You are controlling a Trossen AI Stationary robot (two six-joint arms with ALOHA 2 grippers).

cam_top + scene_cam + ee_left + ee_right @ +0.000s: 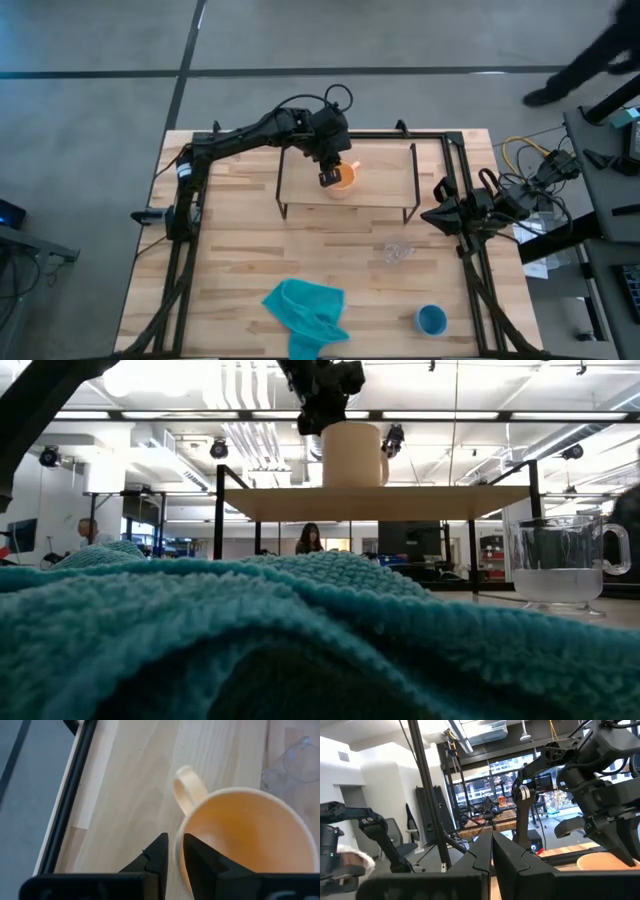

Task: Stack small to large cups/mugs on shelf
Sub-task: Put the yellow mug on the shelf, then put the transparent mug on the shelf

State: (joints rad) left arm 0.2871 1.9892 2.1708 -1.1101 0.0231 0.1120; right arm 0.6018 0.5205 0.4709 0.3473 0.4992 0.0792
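The orange mug (345, 179) stands upright on the light-wood shelf (385, 170), its base on the board, also in the low view as the mug (352, 455) on the shelf (440, 502). My left gripper (329, 176) comes down onto the mug's rim and is slightly open around it. The tiny clear glass cup (398, 252) stands on the table in front of the shelf. The blue cup (431, 320) stands near the table's near right corner. My right gripper (491, 847) is shut and waits at the table's right edge. My left gripper (176, 845) is slightly open astride the orange mug's wall at the rim (181, 836), beside the handle (187, 787). One finger (202, 862) is inside the mug and the other (159, 855) outside. The fingers come from above, pointing down. The mug stands upright with its base on the shelf.
A teal cloth (305, 312) lies crumpled at the table's near edge and fills the low view's foreground (250, 640). The shelf's thin black legs (281, 180) stand at its ends. The right arm's base (470, 212) is at the right edge. People show in the room beyond.
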